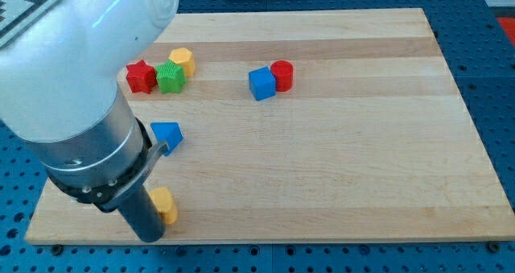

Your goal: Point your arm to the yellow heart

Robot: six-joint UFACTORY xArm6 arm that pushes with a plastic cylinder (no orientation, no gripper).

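Observation:
A yellow block, probably the heart, lies near the board's bottom left edge, partly hidden by my rod. My tip rests just to the left of and below it, touching or almost touching it. A second yellow block, a hexagon, sits at the upper left next to a green star and a red star.
A blue triangular block lies beside my arm at the left. A blue cube and a red cylinder touch each other at the upper middle. The wooden board ends just below my tip. My arm's large body covers the view's upper left.

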